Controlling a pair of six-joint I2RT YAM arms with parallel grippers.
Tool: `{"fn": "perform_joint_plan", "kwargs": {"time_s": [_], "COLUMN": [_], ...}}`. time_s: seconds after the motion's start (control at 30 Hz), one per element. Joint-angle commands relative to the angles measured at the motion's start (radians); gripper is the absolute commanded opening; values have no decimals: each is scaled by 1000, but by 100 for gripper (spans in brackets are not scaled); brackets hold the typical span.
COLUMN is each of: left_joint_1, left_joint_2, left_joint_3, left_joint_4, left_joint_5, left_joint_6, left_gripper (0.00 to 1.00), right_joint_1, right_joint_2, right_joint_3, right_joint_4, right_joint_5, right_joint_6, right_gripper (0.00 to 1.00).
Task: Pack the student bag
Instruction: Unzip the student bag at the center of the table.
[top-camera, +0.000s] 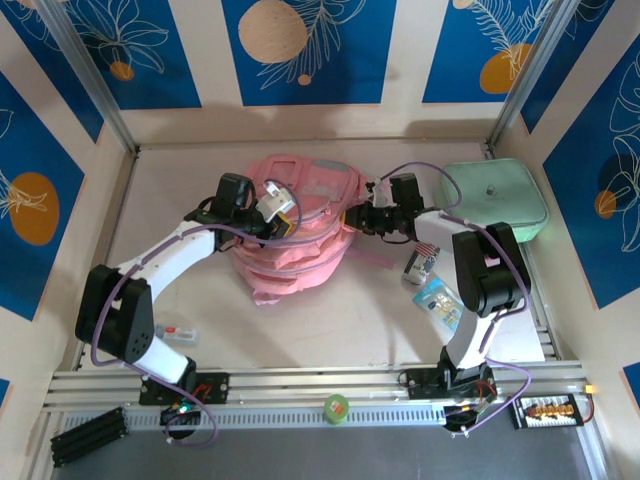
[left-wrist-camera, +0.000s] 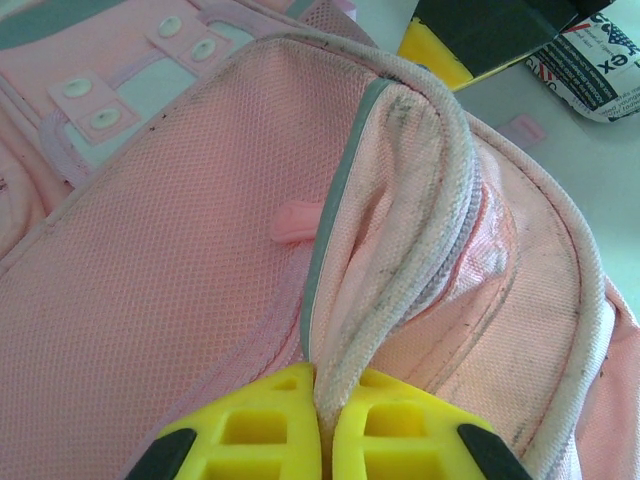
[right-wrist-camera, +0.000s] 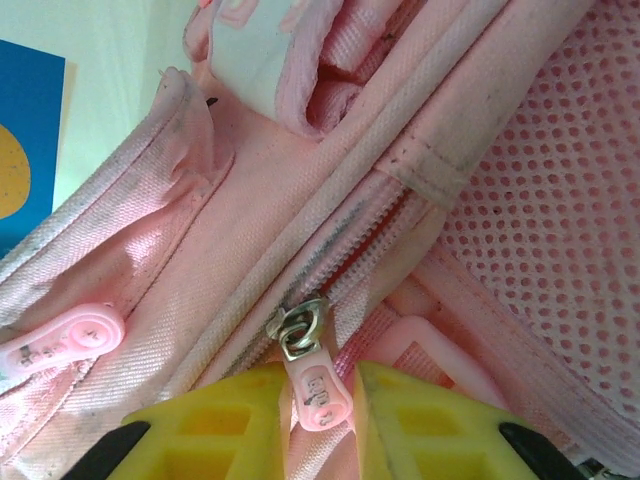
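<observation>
Left jaws clamped student bag (left-wrist-camera: 180, 300) rim; zip pull (right-wrist-camera: 318, 392) sat between narrow right jaws, grip unclear; best tugged along track.

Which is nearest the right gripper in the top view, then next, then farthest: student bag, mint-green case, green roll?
1. student bag: touching the right gripper, on its left.
2. mint-green case: far right corner of the table.
3. green roll: on the near rail, between the arm bases.
</observation>
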Motion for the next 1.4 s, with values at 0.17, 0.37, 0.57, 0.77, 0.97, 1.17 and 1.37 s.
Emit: {"fn": "perform_joint_plan", "kwargs": {"time_s": [0.17,0.37,0.57,0.77,0.97,1.17,1.37], "left_joint_1": [11,11,11,10,10,6,3], "left_joint_2": [-25,-18,17,51,78,119,166], "left_joint_3": [30,31,76,123,134,150,175], "left_joint_4": [31,37,6,-32,-18,-16,-26], "left_joint_5": [63,51,17,-48,-41,-38,6], "left_joint_6": [2,-15,-61,-77,-117,-143,-158], "left_gripper": [9,9,4,2,2,1,3], "right_joint_1": [21,25,61,104,174,275,358], "right_joint_2": [35,25,-75,-189,-255,-278,-270], "right_joint_3": [55,54,7,-73,-84,-61,-62], "right_joint_4": [-60,-85,-152,-189,-228,-233,-199], "right_joint_5": [49,68,123,156,226,258,274], "right_joint_6": [-66,-74,-108,-127,-147,-157,-126], "right_gripper": [26,9,4,3,2,2,2]}}
